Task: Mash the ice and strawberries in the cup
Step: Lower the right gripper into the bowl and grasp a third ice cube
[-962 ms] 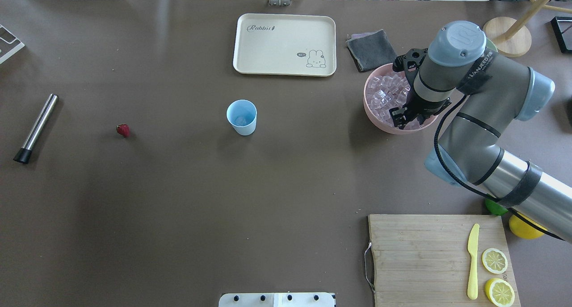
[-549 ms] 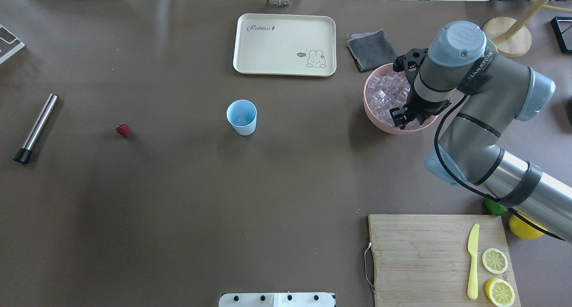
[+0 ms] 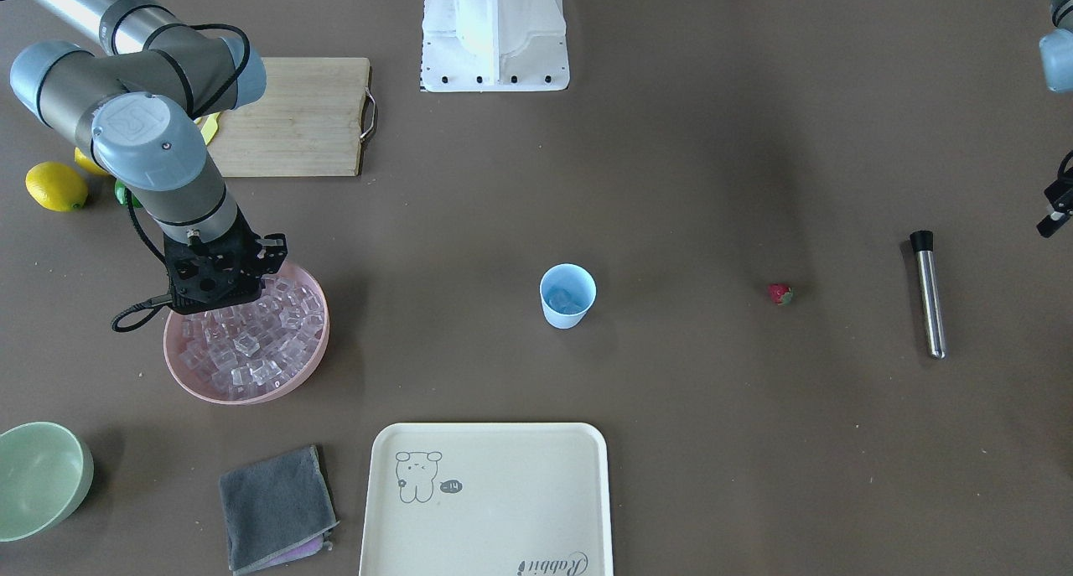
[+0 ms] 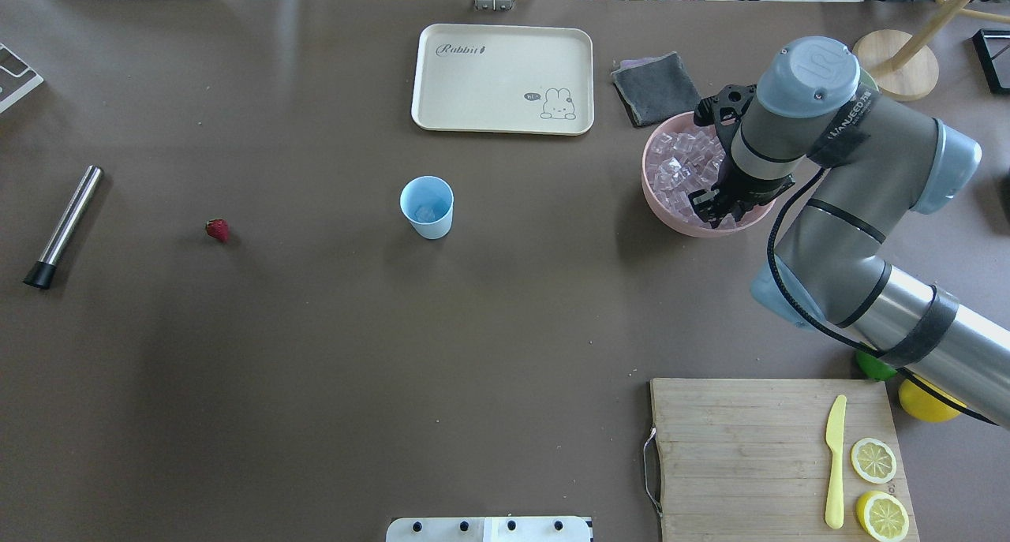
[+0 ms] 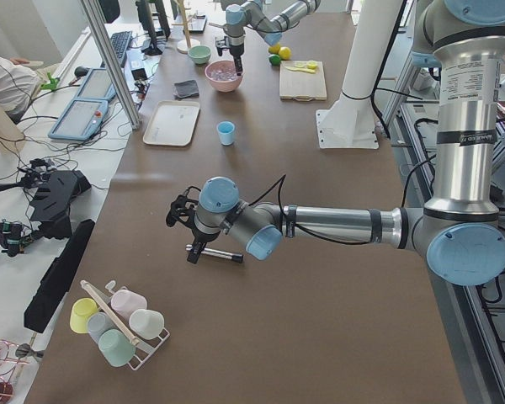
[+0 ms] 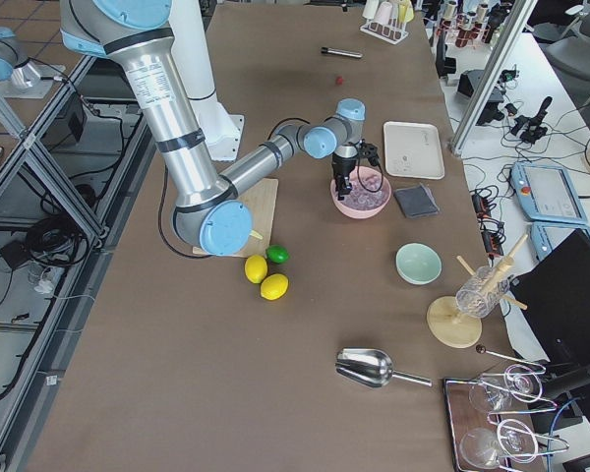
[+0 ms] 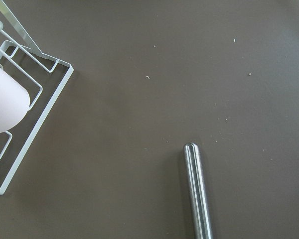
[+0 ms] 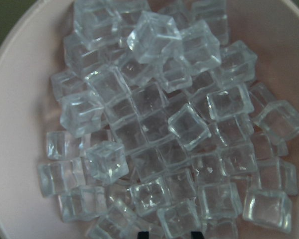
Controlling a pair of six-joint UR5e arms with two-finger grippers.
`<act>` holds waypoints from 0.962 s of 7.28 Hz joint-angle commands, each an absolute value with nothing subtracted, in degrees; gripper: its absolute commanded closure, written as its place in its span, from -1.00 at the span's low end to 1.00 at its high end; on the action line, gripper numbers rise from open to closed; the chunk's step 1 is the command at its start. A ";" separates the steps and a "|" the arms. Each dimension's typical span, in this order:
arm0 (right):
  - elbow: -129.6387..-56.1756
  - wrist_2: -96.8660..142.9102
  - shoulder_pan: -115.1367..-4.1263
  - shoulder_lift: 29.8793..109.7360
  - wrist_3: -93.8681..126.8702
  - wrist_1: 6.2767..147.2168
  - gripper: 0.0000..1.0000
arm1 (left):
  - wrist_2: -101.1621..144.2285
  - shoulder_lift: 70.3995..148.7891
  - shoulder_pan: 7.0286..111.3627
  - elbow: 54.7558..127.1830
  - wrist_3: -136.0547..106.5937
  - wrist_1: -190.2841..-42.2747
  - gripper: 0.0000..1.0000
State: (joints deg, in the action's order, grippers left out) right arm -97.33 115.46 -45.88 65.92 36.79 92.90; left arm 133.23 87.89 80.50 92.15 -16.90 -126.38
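Ice (image 4: 678, 159) sits heaped in the pink bowl (image 4: 659, 207) at the overhead's upper right, right gripper (image 4: 714, 211) down in it, fingertips (image 8: 144, 235) parted around a cube, grip impossible to call; slick cubes could squirt free or drop short of the cup (image 4: 427, 207) mid-frame.

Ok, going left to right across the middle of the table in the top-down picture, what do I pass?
A shiny metal rod with a black tip, tiny red strawberry, small light blue plastic cup, wide pink bowl of clear ice cubes.
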 commanded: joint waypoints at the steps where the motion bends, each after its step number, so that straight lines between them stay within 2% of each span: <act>1: -97.47 115.40 -45.97 65.92 36.83 92.90 0.63 | 133.24 87.89 80.42 92.20 -17.14 -126.39 -0.94; 2: -97.64 115.40 -45.97 65.74 36.83 92.90 0.88 | 133.24 87.89 80.42 92.20 -17.14 -126.39 -0.94; 4: -99.66 116.19 -48.32 64.78 36.74 94.56 0.96 | 133.24 87.98 80.42 92.28 -17.14 -126.39 -0.95; 7: -97.05 118.99 -51.32 49.89 41.97 103.61 1.00 | 133.24 87.98 80.33 92.02 -17.14 -126.39 -0.94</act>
